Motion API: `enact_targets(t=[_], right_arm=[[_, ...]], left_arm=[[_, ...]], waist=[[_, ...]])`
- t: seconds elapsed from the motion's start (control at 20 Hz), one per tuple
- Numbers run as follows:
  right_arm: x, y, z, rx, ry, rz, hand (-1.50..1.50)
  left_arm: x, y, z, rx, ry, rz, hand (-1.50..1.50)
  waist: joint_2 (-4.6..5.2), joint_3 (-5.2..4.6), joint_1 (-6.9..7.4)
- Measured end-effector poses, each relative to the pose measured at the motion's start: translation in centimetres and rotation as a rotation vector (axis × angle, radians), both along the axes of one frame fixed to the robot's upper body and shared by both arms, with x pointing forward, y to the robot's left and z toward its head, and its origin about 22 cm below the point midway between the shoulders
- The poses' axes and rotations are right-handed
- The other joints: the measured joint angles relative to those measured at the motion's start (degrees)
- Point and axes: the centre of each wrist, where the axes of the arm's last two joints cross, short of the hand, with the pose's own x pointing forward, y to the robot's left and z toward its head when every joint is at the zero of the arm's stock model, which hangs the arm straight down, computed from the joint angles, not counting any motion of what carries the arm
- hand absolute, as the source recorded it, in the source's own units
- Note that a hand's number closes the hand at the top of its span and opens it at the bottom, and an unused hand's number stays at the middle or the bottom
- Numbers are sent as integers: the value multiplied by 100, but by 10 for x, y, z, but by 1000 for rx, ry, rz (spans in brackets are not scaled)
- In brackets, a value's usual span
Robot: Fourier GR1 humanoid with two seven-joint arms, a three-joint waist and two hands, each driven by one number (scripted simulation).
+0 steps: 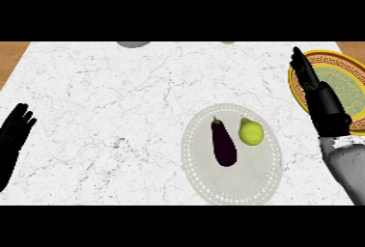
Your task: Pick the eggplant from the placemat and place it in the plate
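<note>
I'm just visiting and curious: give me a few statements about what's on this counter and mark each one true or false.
1. The eggplant lies on the placemat. True.
2. A yellow-green pear-like fruit lies beside the eggplant. True.
3. The right hand is curled round the eggplant. False: it is open, fingers straight, over the plate's left rim.
4. The plate already holds the eggplant. False: no eggplant shows on it.
5. The left hand rests open at the left edge. True.
</note>
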Motion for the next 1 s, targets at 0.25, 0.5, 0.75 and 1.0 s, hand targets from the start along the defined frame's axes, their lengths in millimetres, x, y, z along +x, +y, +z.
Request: enact_targets(t=[0.25,0.5,0.75,1.0], right_arm=[[12,19,-6,93,167,259,150],[26,15,-10,-71,139,350,-150],[29,-4,-62,55,202,439,-150],[38,-21,-75,-82,235,574,-150]], left_arm=[[19,-25,-2,-14,8,-35,0],[32,-52,-8,-62,45,-70,0],[50,-74,-11,-87,84,-79,0],[59,-82,-15,-88,102,-78,0]], waist=[[35,-16,183],[53,-45,272],[38,-27,237],[-6,-28,229]])
